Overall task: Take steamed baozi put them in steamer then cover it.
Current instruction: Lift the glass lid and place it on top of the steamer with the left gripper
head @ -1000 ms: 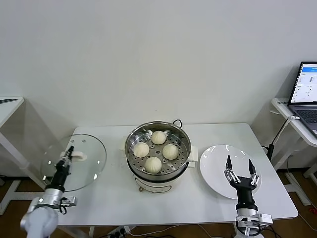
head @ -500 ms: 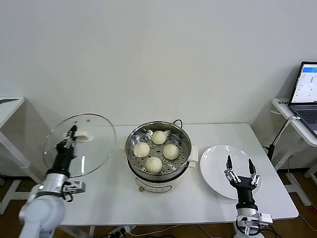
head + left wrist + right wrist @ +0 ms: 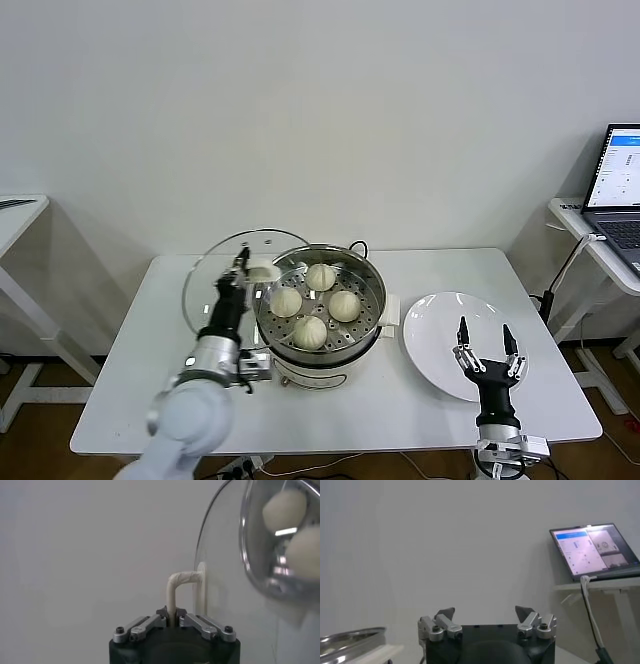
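Several cream-white baozi (image 3: 310, 331) lie on the perforated tray of the shiny steel steamer (image 3: 372, 318) at the table's middle. My left gripper (image 3: 240, 262) is shut on the white handle (image 3: 176, 587) of the clear glass cover (image 3: 205, 283). It holds the cover roughly level in the air, just left of the steamer's rim and overlapping it slightly. Through the glass, the left wrist view shows two baozi (image 3: 286, 509) in the steamer (image 3: 260, 577). My right gripper (image 3: 486, 340) stands open, fingers up, over the white plate, with nothing between its fingers (image 3: 445, 615).
A bare white plate (image 3: 437, 322) lies right of the steamer. A side table with a laptop (image 3: 617, 185) and a hanging cable stands at the far right. Another small table's corner (image 3: 20, 210) shows at far left. The steamer's cord runs behind it.
My left arm has carried the cover up off the table's left side and rightward to the steamer's left rim, keeping it roughly level. The right gripper has stayed still.
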Robot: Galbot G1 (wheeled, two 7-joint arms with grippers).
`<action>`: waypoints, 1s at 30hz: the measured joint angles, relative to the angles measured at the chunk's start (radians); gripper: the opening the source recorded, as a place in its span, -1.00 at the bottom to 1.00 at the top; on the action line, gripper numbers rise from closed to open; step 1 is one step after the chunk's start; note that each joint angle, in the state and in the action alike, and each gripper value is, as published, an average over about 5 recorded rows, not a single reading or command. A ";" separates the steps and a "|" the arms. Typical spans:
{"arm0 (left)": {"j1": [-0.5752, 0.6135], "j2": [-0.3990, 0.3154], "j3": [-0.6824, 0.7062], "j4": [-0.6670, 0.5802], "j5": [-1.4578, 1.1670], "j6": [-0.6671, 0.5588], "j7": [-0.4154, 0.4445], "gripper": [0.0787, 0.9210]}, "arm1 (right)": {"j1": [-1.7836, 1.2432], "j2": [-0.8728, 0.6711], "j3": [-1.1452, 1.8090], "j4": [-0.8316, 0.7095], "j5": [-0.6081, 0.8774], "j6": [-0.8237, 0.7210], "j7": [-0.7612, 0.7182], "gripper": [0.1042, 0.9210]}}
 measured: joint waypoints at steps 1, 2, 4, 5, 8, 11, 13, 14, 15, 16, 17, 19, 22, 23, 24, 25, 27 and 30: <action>-0.015 -0.006 0.024 0.008 0.010 0.013 0.005 -0.74 | -0.001 0.001 0.000 0.000 -0.001 0.001 0.000 0.76; -0.028 -0.012 0.046 0.017 0.019 0.024 0.010 -0.74 | -0.002 0.003 0.001 -0.001 -0.003 0.001 0.000 0.76; -0.052 -0.025 0.086 0.035 0.039 0.043 0.018 -0.74 | -0.003 0.005 0.001 -0.002 -0.005 0.001 0.000 0.76; -0.063 -0.031 0.104 0.044 0.049 0.051 0.021 -0.74 | -0.003 0.006 0.000 -0.003 -0.007 0.001 0.000 0.76; -0.094 -0.052 0.145 0.076 0.082 0.069 0.025 -0.74 | -0.003 0.009 0.000 -0.003 -0.010 0.001 0.000 0.76; -0.120 -0.076 0.175 0.113 0.112 0.083 0.026 -0.74 | -0.003 0.009 0.000 -0.005 -0.012 0.001 0.000 0.76; -0.135 -0.091 0.192 0.136 0.129 0.091 0.027 -0.74 | -0.003 0.009 0.000 -0.006 -0.013 0.000 0.001 0.76; -0.141 -0.100 0.200 0.147 0.137 0.095 0.028 -0.74 | -0.003 0.009 0.000 -0.007 -0.013 0.000 0.001 0.76; -0.147 -0.108 0.207 0.158 0.146 0.098 0.028 -0.74 | -0.003 0.009 0.000 -0.008 -0.014 0.000 0.001 0.76; -0.153 -0.116 0.213 0.168 0.154 0.102 0.028 -0.74 | -0.003 0.009 0.000 -0.009 -0.014 0.000 0.001 0.76; -0.158 -0.125 0.218 0.178 0.162 0.105 0.028 -0.74 | -0.002 0.009 0.000 -0.011 -0.015 0.000 0.001 0.76; -0.164 -0.142 0.227 0.199 0.177 0.111 0.028 -0.74 | -0.002 0.009 0.000 -0.014 -0.016 0.000 0.001 0.76; -0.170 -0.167 0.238 0.227 0.195 0.118 0.028 -0.74 | -0.001 0.010 -0.001 -0.018 -0.017 0.000 0.001 0.76; -0.171 -0.175 0.241 0.235 0.199 0.120 0.028 -0.74 | -0.001 0.010 -0.001 -0.019 -0.018 0.000 0.001 0.76; -0.172 -0.181 0.244 0.242 0.203 0.122 0.029 -0.74 | -0.001 0.010 -0.001 -0.020 -0.019 0.000 0.001 0.76; -0.173 -0.186 0.245 0.250 0.207 0.124 0.029 -0.74 | -0.001 0.010 -0.001 -0.021 -0.020 0.000 0.001 0.76; -0.173 -0.197 0.248 0.262 0.212 0.127 0.029 -0.74 | 0.000 0.011 -0.001 -0.023 -0.021 0.000 0.001 0.76; -0.173 -0.211 0.251 0.277 0.220 0.133 0.027 -0.74 | 0.001 0.012 -0.003 -0.027 -0.023 0.001 0.000 0.76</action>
